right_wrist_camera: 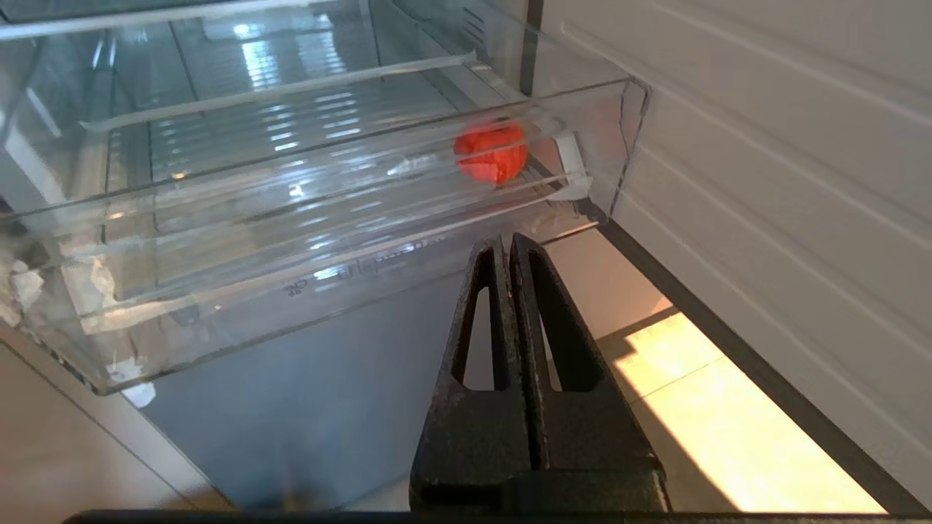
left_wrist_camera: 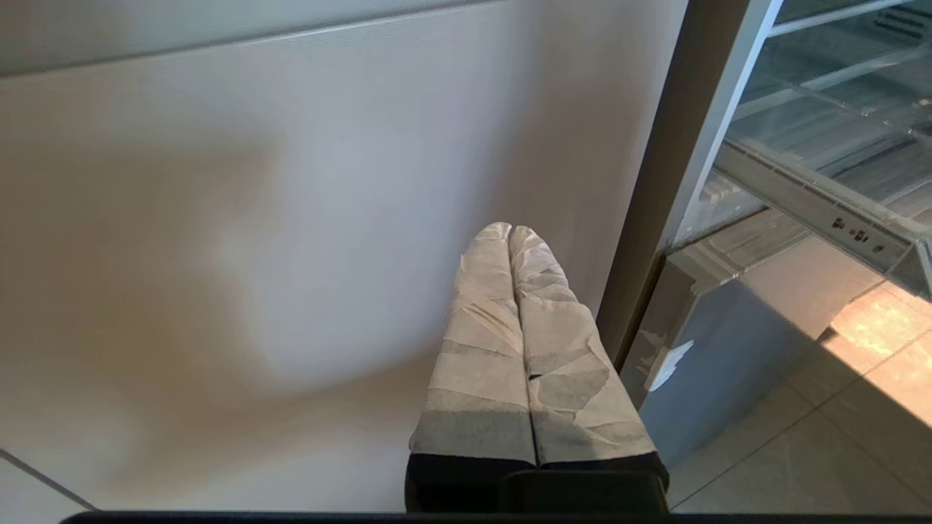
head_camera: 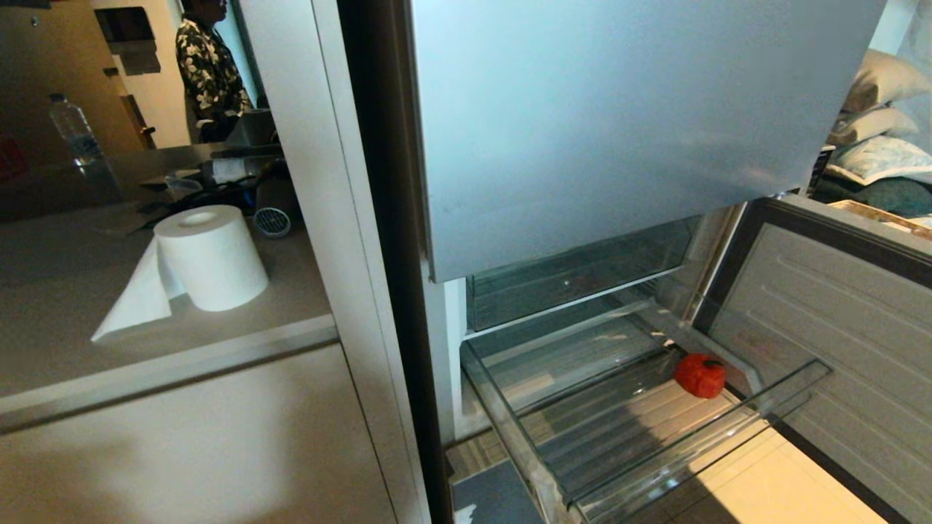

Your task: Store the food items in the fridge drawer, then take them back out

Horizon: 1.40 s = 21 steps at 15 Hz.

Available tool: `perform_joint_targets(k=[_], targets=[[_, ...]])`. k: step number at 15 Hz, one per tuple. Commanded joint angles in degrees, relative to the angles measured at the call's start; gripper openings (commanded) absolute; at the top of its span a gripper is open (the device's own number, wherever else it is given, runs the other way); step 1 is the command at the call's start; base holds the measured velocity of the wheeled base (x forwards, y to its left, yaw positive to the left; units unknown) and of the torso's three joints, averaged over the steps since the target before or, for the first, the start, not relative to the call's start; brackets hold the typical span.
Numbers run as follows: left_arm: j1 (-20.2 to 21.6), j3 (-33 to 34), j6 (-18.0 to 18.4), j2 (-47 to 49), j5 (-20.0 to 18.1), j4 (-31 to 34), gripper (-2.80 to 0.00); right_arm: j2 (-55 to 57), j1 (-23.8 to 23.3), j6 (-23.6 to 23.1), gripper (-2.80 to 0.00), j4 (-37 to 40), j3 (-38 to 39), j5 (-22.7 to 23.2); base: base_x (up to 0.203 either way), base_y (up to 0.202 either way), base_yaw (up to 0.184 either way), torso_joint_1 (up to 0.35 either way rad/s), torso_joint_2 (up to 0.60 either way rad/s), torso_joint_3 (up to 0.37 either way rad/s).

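Sunlit floor tiles (right_wrist_camera: 699, 407) lie below the pulled-out fridge drawer (head_camera: 764, 404) holding one food item (head_camera: 700, 375); both tools pressed together.

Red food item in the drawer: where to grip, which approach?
Grip the red food item across its roundish middle, coming from above: the fridge drawer is open-topped, but its clear front lip and right wall close to the item likely block a level approach.

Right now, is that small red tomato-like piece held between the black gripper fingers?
No: the small red tomato-like piece lies inside the clear plastic fridge drawer, while the right gripper is shut on nothing outside it.
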Motion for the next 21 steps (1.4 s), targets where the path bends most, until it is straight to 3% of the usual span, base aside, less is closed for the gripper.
perform_joint_targets(k=[1, 4, 8, 13, 21], targets=[[0.0, 0.09, -0.01, 0.05, 0.01, 0.01, -2.8, 0.02, 0.02, -1.51, -2.8, 0.0, 0.0, 0.28, 0.0, 0.0, 0.0, 0.0, 0.0, 0.0], [0.0, 0.09, -0.01, 0.05, 0.01, 0.01, -2.8, 0.05, 0.01, -6.86, -2.8, 0.54, -0.47, 1.85, 0.0, 0.0, 0.0, 0.0, 0.0, 0.0], [0.0, 0.09, -0.01, 0.05, 0.01, 0.01, -2.8, 9.45, -0.1, -4.69, -2.8, 10.17, -12.58, 1.9, 0.0, 0.0, 0.0, 0.0, 0.0, 0.0], [0.0, 0.09, -0.01, 0.05, 0.01, 0.01, -2.8, 42.45, -0.14, -2.47, -2.8, 16.77, -25.72, 1.97, 0.0, 0.0, 0.0, 0.0, 0.0, 0.0], [0.0, 0.09, -0.01, 0.05, 0.01, 0.01, -2.8, 86.79, -0.37, -1.22, -2.8, 18.71, -49.76, -0.3, 0.0, 0.0, 0.0, 0.0, 0.0, 0.0]])
